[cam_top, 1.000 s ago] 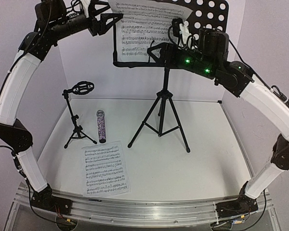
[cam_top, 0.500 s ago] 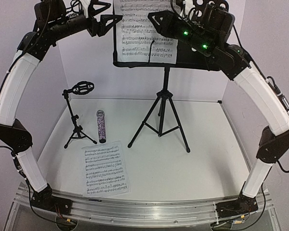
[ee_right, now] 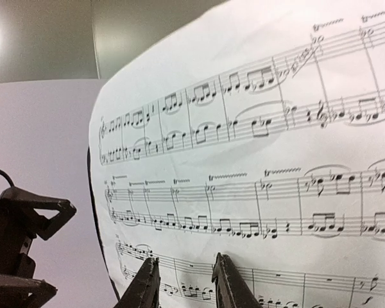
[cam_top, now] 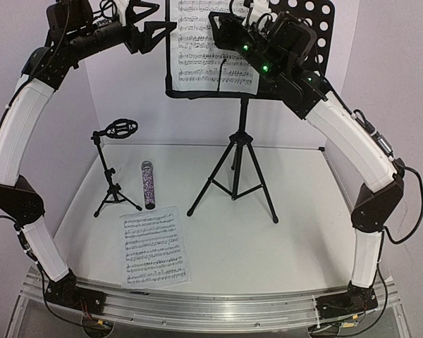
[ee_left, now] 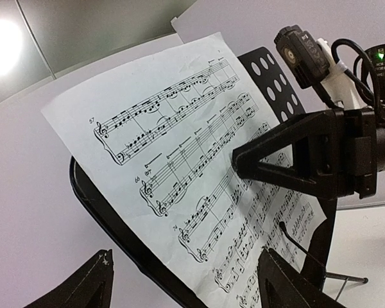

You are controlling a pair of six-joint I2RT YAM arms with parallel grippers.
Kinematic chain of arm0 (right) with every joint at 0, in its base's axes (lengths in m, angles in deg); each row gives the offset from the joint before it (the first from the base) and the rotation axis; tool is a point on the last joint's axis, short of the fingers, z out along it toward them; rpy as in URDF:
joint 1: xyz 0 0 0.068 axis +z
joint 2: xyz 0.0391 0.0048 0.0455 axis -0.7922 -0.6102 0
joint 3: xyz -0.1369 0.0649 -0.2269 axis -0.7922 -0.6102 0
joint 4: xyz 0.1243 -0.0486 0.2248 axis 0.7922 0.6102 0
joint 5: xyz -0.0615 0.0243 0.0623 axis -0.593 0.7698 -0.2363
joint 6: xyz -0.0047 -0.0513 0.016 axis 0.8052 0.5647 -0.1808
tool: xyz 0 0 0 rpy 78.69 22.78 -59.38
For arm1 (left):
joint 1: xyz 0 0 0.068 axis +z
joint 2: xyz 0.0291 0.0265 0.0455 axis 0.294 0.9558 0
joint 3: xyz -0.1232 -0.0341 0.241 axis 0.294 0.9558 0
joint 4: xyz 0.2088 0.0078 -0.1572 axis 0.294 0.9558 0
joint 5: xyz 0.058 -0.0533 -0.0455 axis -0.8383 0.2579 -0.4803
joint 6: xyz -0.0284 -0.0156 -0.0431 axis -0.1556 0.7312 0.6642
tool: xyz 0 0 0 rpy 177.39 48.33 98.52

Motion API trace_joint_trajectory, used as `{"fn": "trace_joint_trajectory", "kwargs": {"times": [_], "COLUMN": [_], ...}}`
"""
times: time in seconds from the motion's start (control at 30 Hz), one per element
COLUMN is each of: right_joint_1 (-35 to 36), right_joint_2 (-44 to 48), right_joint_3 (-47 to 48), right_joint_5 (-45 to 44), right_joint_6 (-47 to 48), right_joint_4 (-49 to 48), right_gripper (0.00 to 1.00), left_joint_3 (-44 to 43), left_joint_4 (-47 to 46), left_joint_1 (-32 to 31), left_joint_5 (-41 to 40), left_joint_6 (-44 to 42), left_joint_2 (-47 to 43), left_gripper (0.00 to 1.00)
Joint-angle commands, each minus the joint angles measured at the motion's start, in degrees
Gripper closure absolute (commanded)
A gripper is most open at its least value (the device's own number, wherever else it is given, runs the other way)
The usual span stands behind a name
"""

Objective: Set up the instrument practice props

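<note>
Worktop point(cam_top: 303, 232): the music stand point(cam_top: 241, 155) stands by the far edge, around the middle. One sheet point(cam_top: 197, 56) rests on the left half of its desk. We judge the step is seating this sheet, so press it flat lightly, keep its bottom edge on the ledge, and don't shove the tripod. The second sheet point(cam_top: 154, 246) lies flat by the near edge, left of middle. The mic stand point(cam_top: 113, 176) is upright near the left edge, with the microphone point(cam_top: 148, 184) lying just beside it, unmounted. The left fingers point(ee_left: 83, 285) are spread wide and released at the sheet's left edge. The right fingers point(ee_right: 228, 285) are narrowly parted in front of the sheet, grasping nothing.
</note>
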Motion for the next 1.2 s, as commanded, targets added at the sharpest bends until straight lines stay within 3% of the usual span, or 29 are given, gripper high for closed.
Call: {"fn": "trace_joint_trajectory", "kwargs": {"times": [0.0,0.17,0.5,0.97,1.17], "right_joint_1": [0.2,0.2,0.2,2.8,3.3], "right_joint_2": [-0.4,-1.3,9.3,19.6,28.1], "right_joint_3": [4.8,6.7,-9.8,-24.4,-36.4], "right_joint_5": [-1.9,-2.7,1.5,12.7,24.2], "right_joint_6": [1.0,2.8,-2.5,-4.8,-4.9], "right_joint_4": [-8.4,-8.8,-8.7,2.7,14.6], "right_gripper": [0.72,0.72,0.72,0.54,0.39], "left_joint_3": [-0.7,-0.8,-2.3,3.1,11.5], "left_joint_4": [-2.4,-2.8,1.5,14.4,25.9], "left_joint_1": [0.2,0.2,0.2,0.2,0.2], "left_joint_5": [-0.3,0.9,1.1,-3.1,2.9], "left_joint_6": [0.3,0.7,0.2,1.4,-3.1], "left_joint_2": [-1.1,-0.9,-2.3,-8.9,-16.1], "left_gripper": [0.23,0.23,0.23,0.23,0.24]}}
